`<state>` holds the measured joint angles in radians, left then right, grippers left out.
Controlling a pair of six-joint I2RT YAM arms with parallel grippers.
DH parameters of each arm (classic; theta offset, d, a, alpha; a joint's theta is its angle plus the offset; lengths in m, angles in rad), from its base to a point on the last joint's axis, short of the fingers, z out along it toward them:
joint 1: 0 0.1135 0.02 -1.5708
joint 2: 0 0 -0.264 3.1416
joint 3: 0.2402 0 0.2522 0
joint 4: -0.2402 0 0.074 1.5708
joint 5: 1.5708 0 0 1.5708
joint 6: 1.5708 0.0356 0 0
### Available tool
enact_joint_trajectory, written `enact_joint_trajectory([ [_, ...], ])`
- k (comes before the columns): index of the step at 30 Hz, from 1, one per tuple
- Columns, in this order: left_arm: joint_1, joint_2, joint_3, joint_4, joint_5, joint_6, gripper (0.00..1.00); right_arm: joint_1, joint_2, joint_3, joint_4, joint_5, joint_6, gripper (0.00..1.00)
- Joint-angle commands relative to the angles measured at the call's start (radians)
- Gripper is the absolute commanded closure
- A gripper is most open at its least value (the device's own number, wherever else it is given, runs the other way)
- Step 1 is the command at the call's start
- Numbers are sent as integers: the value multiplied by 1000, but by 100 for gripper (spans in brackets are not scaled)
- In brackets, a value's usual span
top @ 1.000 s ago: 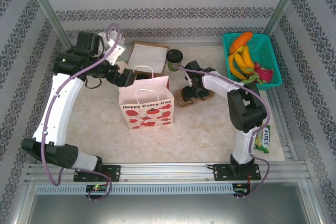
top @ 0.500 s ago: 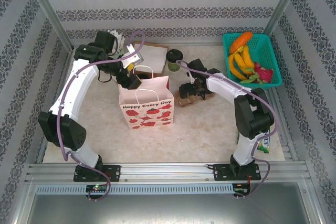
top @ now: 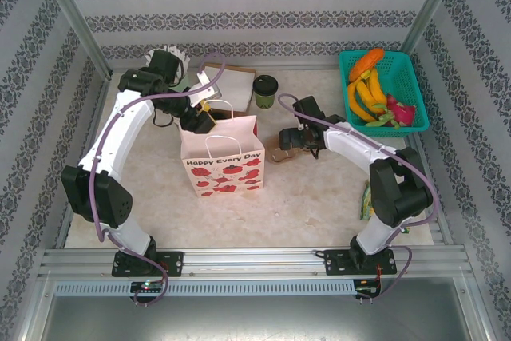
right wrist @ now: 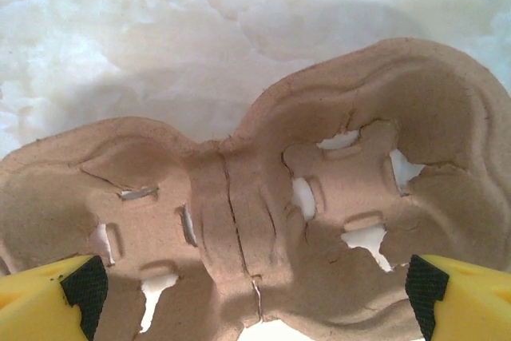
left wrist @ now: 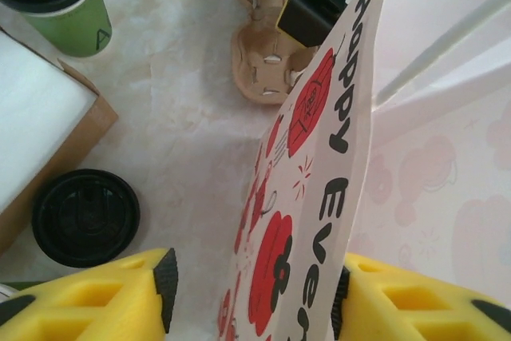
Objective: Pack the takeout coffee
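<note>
Pink paper bag [top: 222, 157] newly straddled at its rim by left gripper [left wrist: 254, 285], swung in from behind, jaws apart but narrowing, not yet pinching: likely steadies the mouth for packing. Right gripper [right wrist: 254, 285] spread wide over the cardboard carrier [right wrist: 263, 197], gripping nothing. Takeout coffee [top: 265, 91] upright at the back, well apart from both. Bag's inside hidden; carrier's near edge cut off.

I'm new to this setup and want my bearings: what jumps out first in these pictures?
The white gift bag with red print, standing mid-table, draws the eye; the left gripper straddles its rim. At the far right sits a teal basket of bright fruit, and the right gripper hovers open over a brown cup carrier beside the bag.
</note>
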<state>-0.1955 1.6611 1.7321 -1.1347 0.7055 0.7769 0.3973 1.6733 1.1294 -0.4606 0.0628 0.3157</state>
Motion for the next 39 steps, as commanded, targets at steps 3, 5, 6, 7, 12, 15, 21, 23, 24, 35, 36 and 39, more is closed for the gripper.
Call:
enact_joint_trajectory([
  [3, -9, -12, -15, 31, 15, -20, 66, -19, 2, 3, 5, -55, -46, 3],
  [5, -9, -27, -27, 37, 15, -43, 72, -21, 18, 12, 1, -88, -78, 3],
  [6, -10, -36, -37, 42, 12, -57, 74, -21, 28, 23, -6, -109, -97, 3],
  [7, -9, -47, -47, 47, 9, -73, 76, -23, 38, 32, -16, -127, -116, 3],
  [12, -11, -113, -95, 63, -2, -210, 87, -27, 93, 87, -66, -171, -185, 7],
  [15, -14, -158, -131, 88, -17, -327, 89, -36, 139, 135, -125, -185, -204, 10],
  [21, -31, -230, -205, 120, -29, -519, 88, -37, 213, 202, -188, -169, -210, 17],
  [23, -32, -241, -221, 111, -30, -546, 87, -37, 230, 222, -202, -139, -208, 20],
  [24, -30, -241, -225, 100, -32, -552, 87, -37, 244, 238, -219, -123, -204, 21],
  [35, -31, -178, -176, 26, 65, -504, 89, -25, 307, 286, -259, -83, -197, 34],
  [36, -31, -170, -173, 26, 68, -498, 89, -23, 308, 288, -260, -72, -197, 34],
  [39, -31, -155, -171, 22, 87, -475, 90, -19, 307, 283, -259, -63, -191, 39],
])
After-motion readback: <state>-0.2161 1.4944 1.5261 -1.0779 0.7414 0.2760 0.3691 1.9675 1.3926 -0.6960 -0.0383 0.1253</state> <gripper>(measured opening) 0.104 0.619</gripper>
